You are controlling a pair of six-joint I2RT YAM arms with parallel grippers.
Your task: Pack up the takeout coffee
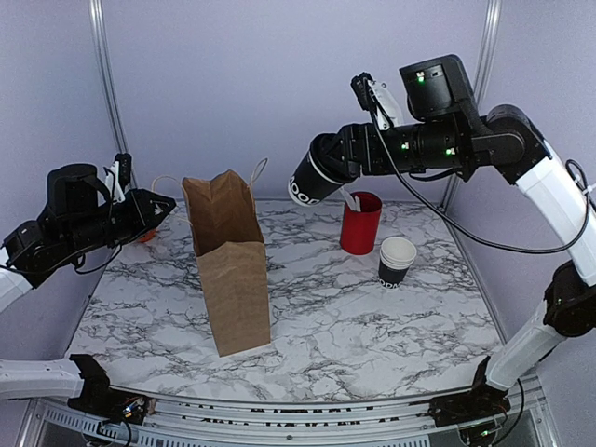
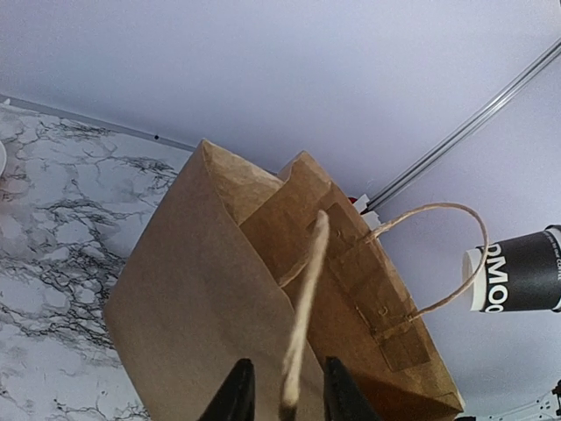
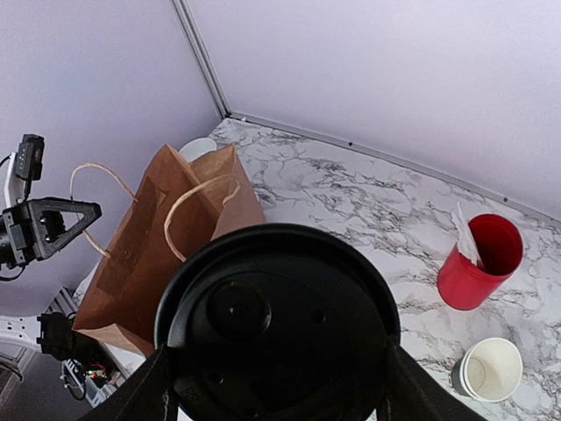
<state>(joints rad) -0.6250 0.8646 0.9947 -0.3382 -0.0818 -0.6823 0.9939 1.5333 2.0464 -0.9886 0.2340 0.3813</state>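
One small black paper cup with a round black plastic lid (image 1: 311, 182) hangs in the air, tipped onto its side. The right pincer (image 1: 328, 160) is closed around its body. The cup sits higher than the mouth of the one tall brown paper bag (image 1: 229, 270), off to that mouth's right and above the gap between the bag and the red cup. White lettering runs along its wall, and "MOO" reads clearly.

The bag stands upright and open on the white marble counter (image 1: 372, 321), left of centre, with two twisted paper handles. The near handle (image 2: 302, 298) runs between the fingers of the left pincer (image 2: 289, 396). These stand a narrow gap apart, and I cannot tell whether they pinch the handle lower down.

At the right rear stands one red cup holding white utensils (image 1: 360, 223); how many utensils is unclear. Just in front of it is one stack of lidless black cups with white rims (image 1: 397, 263), lettered "ODA". Bare marble shows between the bag and these two, and across the near edge.
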